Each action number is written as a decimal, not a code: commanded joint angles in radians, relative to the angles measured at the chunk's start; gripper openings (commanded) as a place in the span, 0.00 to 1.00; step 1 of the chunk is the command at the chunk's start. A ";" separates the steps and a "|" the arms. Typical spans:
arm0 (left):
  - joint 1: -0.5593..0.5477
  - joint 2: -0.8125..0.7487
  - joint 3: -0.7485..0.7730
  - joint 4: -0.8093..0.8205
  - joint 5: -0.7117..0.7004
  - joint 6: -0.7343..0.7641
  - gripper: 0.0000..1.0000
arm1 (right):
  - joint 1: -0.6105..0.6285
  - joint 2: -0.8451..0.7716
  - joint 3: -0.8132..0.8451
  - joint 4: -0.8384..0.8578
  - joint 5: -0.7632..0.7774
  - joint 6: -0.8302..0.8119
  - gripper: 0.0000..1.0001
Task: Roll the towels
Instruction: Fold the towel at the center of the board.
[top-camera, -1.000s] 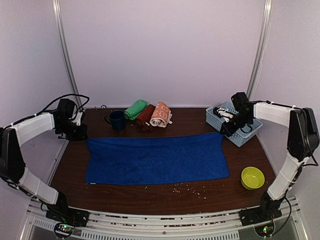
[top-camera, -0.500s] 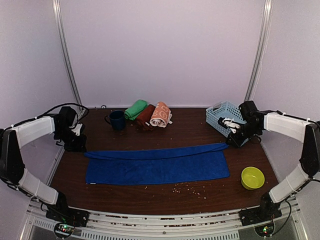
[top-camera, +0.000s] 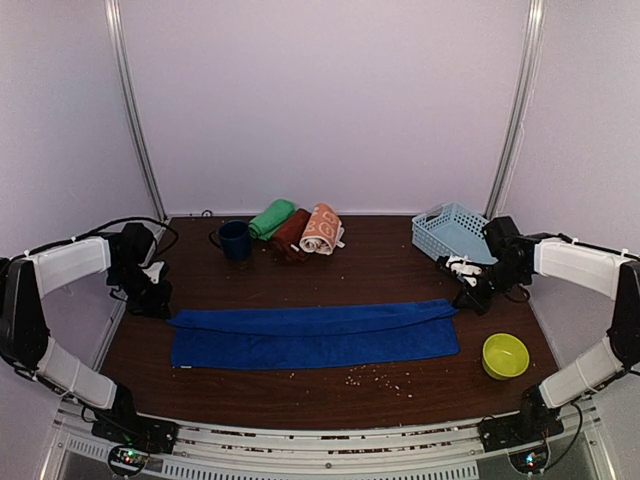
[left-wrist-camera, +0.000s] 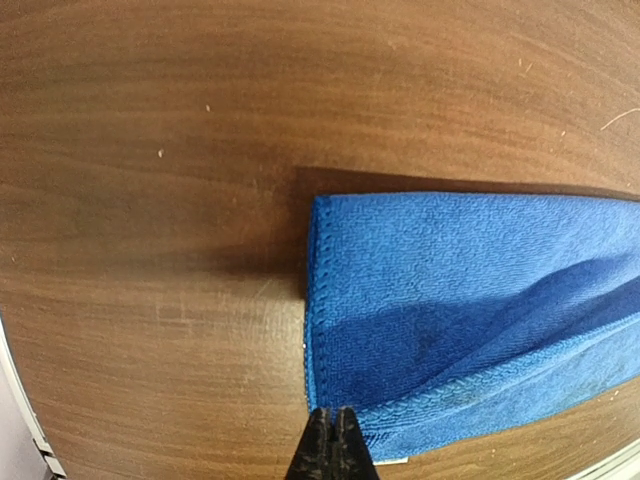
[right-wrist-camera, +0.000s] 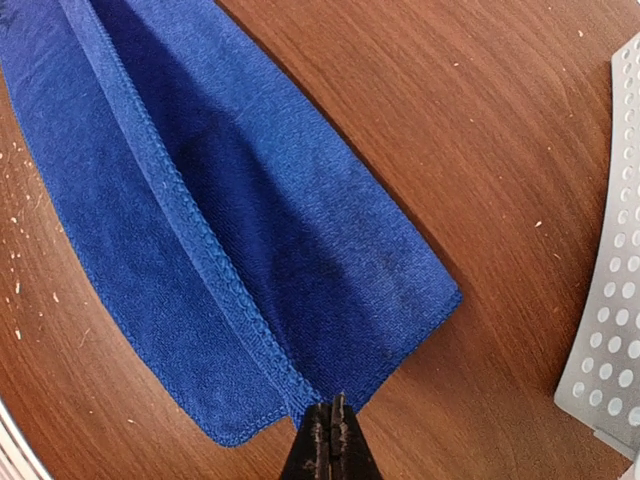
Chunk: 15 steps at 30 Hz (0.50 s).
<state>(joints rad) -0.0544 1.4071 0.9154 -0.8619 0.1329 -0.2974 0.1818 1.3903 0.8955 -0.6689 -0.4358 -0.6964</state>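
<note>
The royal blue towel (top-camera: 315, 333) lies across the table's middle, its far edge folded toward the near edge. My left gripper (top-camera: 160, 308) is shut on the towel's far-left corner (left-wrist-camera: 335, 405), held over the lower layer. My right gripper (top-camera: 463, 298) is shut on the far-right corner (right-wrist-camera: 320, 395), likewise over the lower layer. The green towel (top-camera: 271, 218), the dark maroon towel (top-camera: 289, 233) and the orange bunny-print towel (top-camera: 322, 228) lie rolled side by side at the back.
A navy mug (top-camera: 235, 240) stands left of the rolled towels. A pale blue basket (top-camera: 452, 232) sits at the back right, its edge in the right wrist view (right-wrist-camera: 612, 300). A yellow-green bowl (top-camera: 505, 355) is at the front right. Crumbs (top-camera: 380, 377) lie near the front.
Both grippers have pulled the blue towel's far edge toward the near edge, folding it lengthwise. The towel has gone from a wide spread to a narrow band.
</note>
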 joint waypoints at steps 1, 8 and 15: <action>-0.005 -0.008 -0.016 -0.033 0.004 -0.019 0.00 | 0.006 -0.002 -0.024 -0.043 -0.034 -0.087 0.00; -0.005 -0.004 -0.018 -0.050 -0.009 -0.030 0.00 | 0.016 -0.001 -0.050 -0.065 -0.003 -0.141 0.00; -0.005 -0.025 -0.025 -0.064 -0.003 -0.033 0.00 | 0.016 0.023 -0.052 -0.073 -0.001 -0.170 0.00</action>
<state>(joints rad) -0.0544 1.4067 0.9012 -0.9047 0.1333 -0.3195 0.1921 1.3972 0.8497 -0.7189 -0.4450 -0.8330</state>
